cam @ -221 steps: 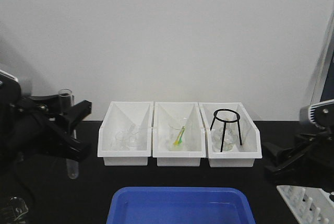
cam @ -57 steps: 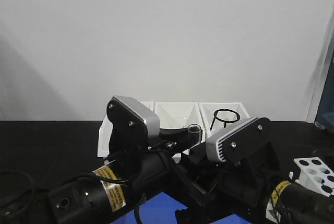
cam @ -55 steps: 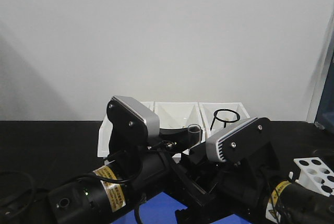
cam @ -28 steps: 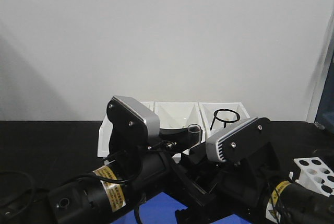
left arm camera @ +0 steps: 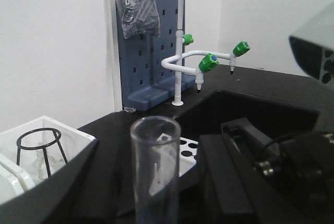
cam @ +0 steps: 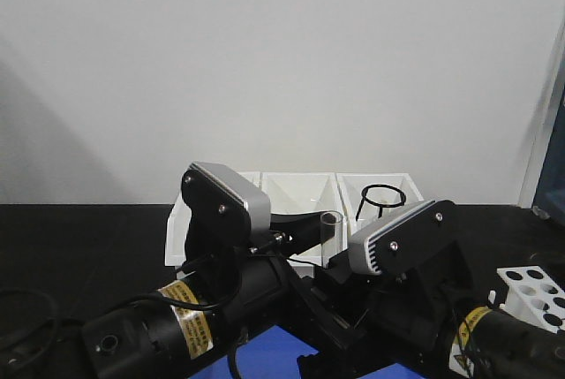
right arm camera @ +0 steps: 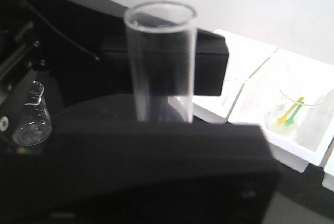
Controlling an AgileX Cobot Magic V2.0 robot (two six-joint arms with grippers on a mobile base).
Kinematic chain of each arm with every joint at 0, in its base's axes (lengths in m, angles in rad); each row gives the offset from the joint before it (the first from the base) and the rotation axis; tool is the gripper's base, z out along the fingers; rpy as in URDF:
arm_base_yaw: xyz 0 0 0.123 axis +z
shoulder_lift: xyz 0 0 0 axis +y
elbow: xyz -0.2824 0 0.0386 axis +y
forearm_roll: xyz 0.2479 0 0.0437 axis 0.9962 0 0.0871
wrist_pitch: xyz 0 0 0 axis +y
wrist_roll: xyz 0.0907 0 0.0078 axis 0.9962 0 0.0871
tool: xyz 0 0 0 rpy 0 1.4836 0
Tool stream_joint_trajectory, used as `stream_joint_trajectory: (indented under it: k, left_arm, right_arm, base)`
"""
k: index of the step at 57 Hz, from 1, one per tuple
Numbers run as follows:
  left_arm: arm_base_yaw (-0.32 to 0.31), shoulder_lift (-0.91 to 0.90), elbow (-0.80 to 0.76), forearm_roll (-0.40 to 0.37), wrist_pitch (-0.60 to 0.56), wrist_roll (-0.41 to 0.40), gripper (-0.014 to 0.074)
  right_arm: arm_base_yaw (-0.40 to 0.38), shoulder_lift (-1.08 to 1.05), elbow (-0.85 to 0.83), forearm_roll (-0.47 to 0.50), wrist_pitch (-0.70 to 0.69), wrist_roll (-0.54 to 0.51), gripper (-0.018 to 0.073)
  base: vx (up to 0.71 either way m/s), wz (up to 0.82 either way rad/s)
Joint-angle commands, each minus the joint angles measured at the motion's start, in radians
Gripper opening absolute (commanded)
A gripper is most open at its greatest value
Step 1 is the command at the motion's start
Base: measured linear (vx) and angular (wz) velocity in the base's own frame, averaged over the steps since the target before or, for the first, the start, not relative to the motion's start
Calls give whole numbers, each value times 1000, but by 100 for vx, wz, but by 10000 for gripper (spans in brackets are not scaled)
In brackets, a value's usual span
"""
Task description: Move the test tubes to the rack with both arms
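One clear test tube (cam: 331,220) stands upright at the centre, where both arms meet above the blue tray (cam: 265,354). My right gripper holds it; in the left wrist view the left one's open black fingers (left arm camera: 78,187) flank the tube (left arm camera: 155,172) on both sides. In the right wrist view the tube (right arm camera: 162,62) rises right behind a blurred black block (right arm camera: 156,172) that fills the foreground. The white rack (cam: 534,289) stands at the far right, and shows behind the tube in the left wrist view (left arm camera: 189,153).
Three white open-front bins (cam: 300,186) stand at the back, one with a black ring stand (cam: 381,195), one with yellow-green droppers (right arm camera: 291,113). A glass beaker (right arm camera: 32,117) lies on the black table at the left. A white faucet (left arm camera: 206,62) and a blue pegboard (left arm camera: 151,41) stand at the right.
Since 3.9 s ago both arms have swung from the table's sides to the centre, the left one carrying the tube. In the last half second the tube's rim shifted slightly right.
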Motion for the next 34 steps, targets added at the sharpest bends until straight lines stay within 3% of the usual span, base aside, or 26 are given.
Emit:
stream_joint_trajectory:
  k: [1,34]
  left_arm:
    - [-5,-47,-40,-7,-65,-3,450]
    - [-5,-167,-131,-7,-2,57,450]
  right_arm:
    - [-3,-24,-35,-2,-107,-7,-10]
    - [-4,-24,-35,-2,-102,-7,-8]
  base:
    - [0,0]
    - [0,0]
